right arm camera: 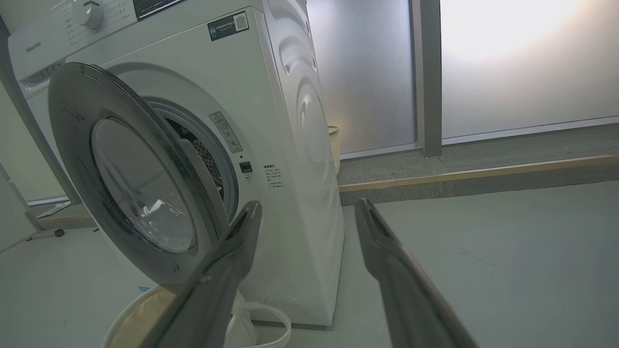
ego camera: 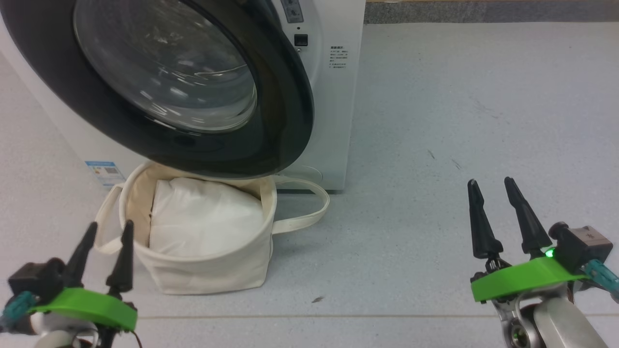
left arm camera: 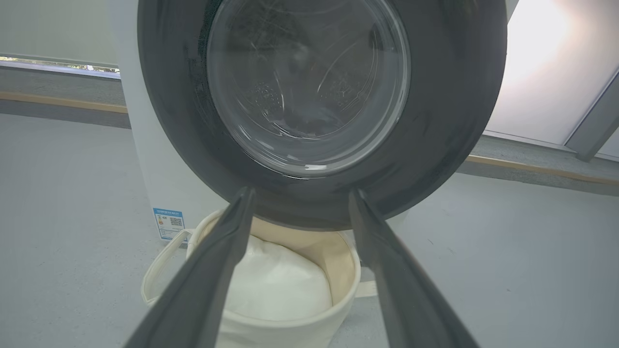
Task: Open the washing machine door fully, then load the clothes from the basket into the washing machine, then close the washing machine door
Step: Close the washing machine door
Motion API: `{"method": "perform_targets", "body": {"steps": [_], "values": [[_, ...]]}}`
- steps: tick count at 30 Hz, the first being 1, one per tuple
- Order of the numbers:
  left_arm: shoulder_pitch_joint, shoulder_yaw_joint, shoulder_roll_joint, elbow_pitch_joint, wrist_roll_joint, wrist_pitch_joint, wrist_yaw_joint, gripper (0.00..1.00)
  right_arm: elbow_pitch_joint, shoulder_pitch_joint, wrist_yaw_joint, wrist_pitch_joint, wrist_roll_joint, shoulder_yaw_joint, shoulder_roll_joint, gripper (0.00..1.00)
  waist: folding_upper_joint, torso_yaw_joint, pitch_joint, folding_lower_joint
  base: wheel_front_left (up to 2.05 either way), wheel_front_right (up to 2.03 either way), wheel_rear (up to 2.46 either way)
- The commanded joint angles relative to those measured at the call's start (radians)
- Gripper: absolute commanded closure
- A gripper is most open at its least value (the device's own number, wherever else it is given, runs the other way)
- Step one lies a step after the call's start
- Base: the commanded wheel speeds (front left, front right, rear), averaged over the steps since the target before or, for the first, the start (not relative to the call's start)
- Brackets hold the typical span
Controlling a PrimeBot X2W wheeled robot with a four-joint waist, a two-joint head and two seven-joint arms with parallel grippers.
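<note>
The washing machine [ego camera: 333, 121] stands white at the upper left, and its door [ego camera: 290, 121], black-rimmed with a clear glass bowl, hangs partly open over the basket [ego camera: 208, 270]. In the right wrist view the door [right arm camera: 72, 145] stands ajar from the machine [right arm camera: 271, 121], with grey gasket and drum showing behind it. The cream basket [left arm camera: 348, 270] sits on the floor under the door. The clothes are visible. My left gripper [ego camera: 110, 224] is open just left of the basket, its fingers [left arm camera: 301, 192] framing the door's lower rim [left arm camera: 435, 121]. My right gripper [ego camera: 490, 181] is open over bare floor, far right.
A plain white pillow-like bundle [ego camera: 203, 222] fills the basket, whose loop handle [ego camera: 309, 212] sticks out to the right. A blue label [ego camera: 104, 171] marks the machine's lower front. Grey floor spreads to the right, with a raised kerb [right arm camera: 483, 179] and frosted panels behind.
</note>
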Motion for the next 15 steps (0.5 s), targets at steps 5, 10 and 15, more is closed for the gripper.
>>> {"method": "perform_targets", "body": {"steps": [5,10,15], "values": [[-0.039,0.169,-0.011,-0.058,0.036,-0.012,-0.006,0.00,-0.032,-0.011,0.001,-0.005,0.004,0.004,-0.020,0.00,0.0000,0.011,0.000,0.0002,0.00,0.00,0.00],[-0.039,0.208,-0.029,-0.051,0.063,-0.012,-0.009,0.00,-0.026,-0.015,0.001,-0.005,0.003,0.004,-0.020,0.00,0.0000,0.014,0.000,0.0002,0.00,0.00,0.00],[-0.041,0.205,-0.035,-0.047,0.066,-0.012,-0.010,0.00,-0.022,-0.018,0.001,-0.005,0.007,0.008,-0.020,0.00,0.0000,0.016,0.002,0.0002,0.00,0.00,0.00]]}}
